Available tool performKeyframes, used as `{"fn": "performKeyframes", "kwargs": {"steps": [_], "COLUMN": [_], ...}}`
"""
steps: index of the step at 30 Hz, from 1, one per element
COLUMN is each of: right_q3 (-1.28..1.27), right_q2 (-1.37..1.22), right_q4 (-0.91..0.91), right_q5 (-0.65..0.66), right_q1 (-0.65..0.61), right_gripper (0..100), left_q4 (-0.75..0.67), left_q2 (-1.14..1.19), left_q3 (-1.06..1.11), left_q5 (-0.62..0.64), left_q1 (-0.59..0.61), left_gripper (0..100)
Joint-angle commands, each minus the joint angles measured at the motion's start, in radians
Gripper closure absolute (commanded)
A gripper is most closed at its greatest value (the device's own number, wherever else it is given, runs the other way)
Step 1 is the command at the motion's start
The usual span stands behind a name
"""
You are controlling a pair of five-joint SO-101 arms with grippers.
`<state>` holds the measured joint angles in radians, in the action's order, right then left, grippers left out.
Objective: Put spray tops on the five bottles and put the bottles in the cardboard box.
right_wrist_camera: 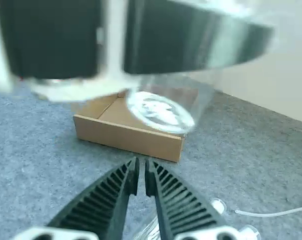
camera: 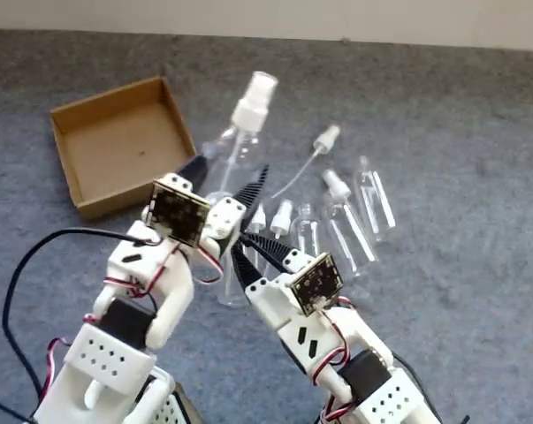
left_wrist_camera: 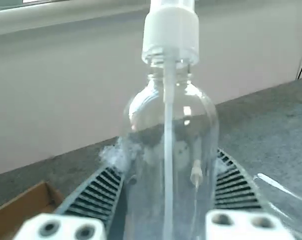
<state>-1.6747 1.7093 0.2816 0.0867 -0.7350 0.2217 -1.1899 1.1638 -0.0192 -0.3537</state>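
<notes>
I count one cardboard box (camera: 116, 146) and at least four bottles (camera: 373, 201): beside the box my left end effector (camera: 224, 177) clamps one capped bottle (camera: 239, 146) upright, the others lying farther off, my right end effector (right_wrist_camera: 140, 169) nearly closed, empty.

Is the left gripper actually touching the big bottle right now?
Touching. The left wrist view shows the left gripper with its two fingers pressed against opposite sides of the bottle, with no gap on either side.
</notes>
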Motion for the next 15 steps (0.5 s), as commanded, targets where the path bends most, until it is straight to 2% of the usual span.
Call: {"fn": "performKeyframes", "kwargs": {"steps": [1,3,7,15], "right_q3": [-0.105,-0.105,-0.105,-0.105], "right_q2": [0.012,0.012,0.012,0.012], "right_q4": [-0.022,-0.022,-0.019,0.031], "right_q5": [0.003,0.003,0.003,0.003], "right_q1": [-0.021,-0.021,-0.018,-0.007], "right_gripper": [98.1,98.1,98.1,98.1], "left_q4": [-0.161,-0.196,-0.199,-0.199], "left_q2": [0.067,0.099,0.136,0.137], "left_q3": [0.005,0.013,0.007,0.061], "left_q5": [0.002,0.066,0.287,0.282], "left_q1": [-0.084,-0.107,-0.114,-0.114], "left_gripper": [94,94,94,94]}}
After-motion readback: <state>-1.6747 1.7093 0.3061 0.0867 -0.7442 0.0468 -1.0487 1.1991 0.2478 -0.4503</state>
